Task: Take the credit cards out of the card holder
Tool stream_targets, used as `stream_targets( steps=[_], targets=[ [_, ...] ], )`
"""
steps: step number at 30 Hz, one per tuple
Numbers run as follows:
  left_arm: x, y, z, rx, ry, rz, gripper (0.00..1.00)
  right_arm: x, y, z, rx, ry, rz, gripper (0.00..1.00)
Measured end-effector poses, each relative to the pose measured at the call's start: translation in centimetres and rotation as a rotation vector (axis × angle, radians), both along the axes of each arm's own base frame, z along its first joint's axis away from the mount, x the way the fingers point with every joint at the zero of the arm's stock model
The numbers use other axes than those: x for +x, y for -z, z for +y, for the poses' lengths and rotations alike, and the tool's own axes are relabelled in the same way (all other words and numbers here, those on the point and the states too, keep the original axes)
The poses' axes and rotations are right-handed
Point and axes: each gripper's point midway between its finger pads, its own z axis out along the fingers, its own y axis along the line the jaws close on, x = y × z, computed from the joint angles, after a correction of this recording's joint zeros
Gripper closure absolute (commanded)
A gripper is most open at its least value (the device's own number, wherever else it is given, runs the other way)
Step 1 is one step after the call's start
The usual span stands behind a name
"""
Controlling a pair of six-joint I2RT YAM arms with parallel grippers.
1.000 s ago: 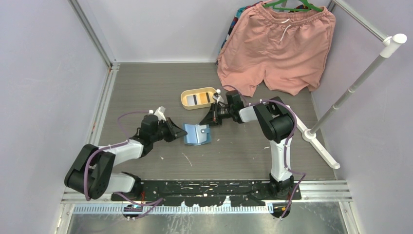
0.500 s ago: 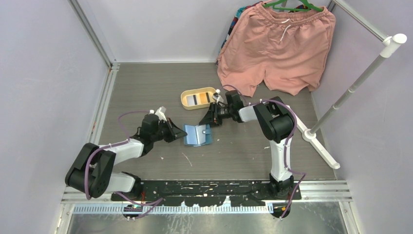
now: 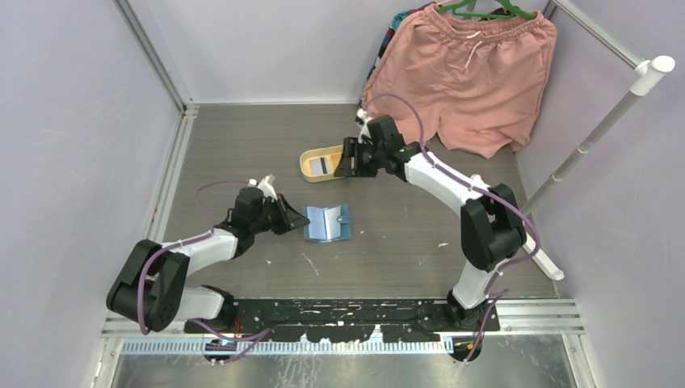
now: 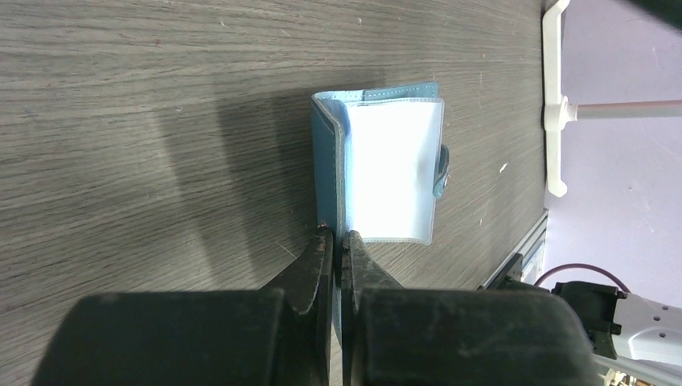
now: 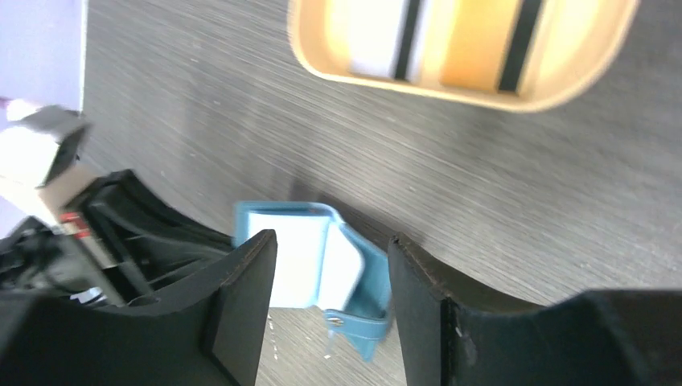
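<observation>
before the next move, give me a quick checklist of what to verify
1. Left gripper shut on the wallet edge: ok.
2. Wallet open, pale inside facing up: ok.
3. Right gripper open and empty: ok.
4. Two cards lying inside the tray: ok.
5. Right gripper lined up over the wallet: not ok, it hangs near the tray.
6. Cards left in the wallet: cannot tell, the pocket shows only as a pale sheet.

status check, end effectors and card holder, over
Left end effector shut on card holder edge. Right end effector open over yellow tray, two credit cards inside. Nothing in the way.
</observation>
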Motion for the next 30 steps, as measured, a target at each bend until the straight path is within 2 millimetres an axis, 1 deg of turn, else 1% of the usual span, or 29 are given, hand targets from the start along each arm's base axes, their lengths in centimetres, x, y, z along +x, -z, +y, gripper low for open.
stream_targets(
  steps=[1,2,3,5,7,9,11,14,17,19,24,30],
  targets=[
    [0.0,0.0,0.0,0.001,0.001,-0.001,1.0,0.0,-1.4,0.5,-0.01,-0.009,-0.045,0.4],
    [0.0,0.0,0.0,0.003,0.002,-0.002,1.0,-0.1,-3.1,1.4,-0.016,-0.022,-0.094,0.4],
    [0.0,0.0,0.0,0.005,0.005,-0.005,1.0,-0.4,-4.4,2.4,-0.016,-0.042,-0.13,0.4],
    [0.1,-0.1,0.0,0.009,0.009,-0.01,1.0,-0.9,-6.1,4.1,-0.006,-0.072,-0.174,0.4],
    [0.1,-0.1,0.0,0.01,0.011,-0.014,1.0,-1.8,-6.4,5.7,-0.003,-0.105,-0.182,0.4],
    [0.2,-0.2,0.0,0.01,0.011,-0.016,1.0,-2.7,-5.5,6.8,-0.016,-0.13,-0.162,0.41],
    [0.2,-0.2,0.0,0.011,0.011,-0.017,1.0,-3.4,-3.6,7.4,-0.045,-0.148,-0.123,0.41],
    [0.2,-0.2,0.0,0.012,0.011,-0.016,1.0,-4.1,-0.9,7.9,-0.09,-0.162,-0.066,0.42],
    [0.2,-0.2,0.0,0.012,0.012,-0.016,1.0,-4.8,1.0,8.3,-0.116,-0.172,-0.027,0.42],
    [0.2,-0.2,0.0,0.012,0.011,-0.016,1.0,-5.0,1.5,8.4,-0.123,-0.173,-0.013,0.42],
    [0.3,-0.2,-0.1,0.014,0.012,-0.013,1.0,-5.4,1.8,8.6,-0.123,-0.175,-0.005,0.42],
    [0.3,0.0,-0.1,0.016,0.011,-0.008,1.0,-6.1,2.8,8.8,-0.137,-0.189,0.01,0.42]
  ],
)
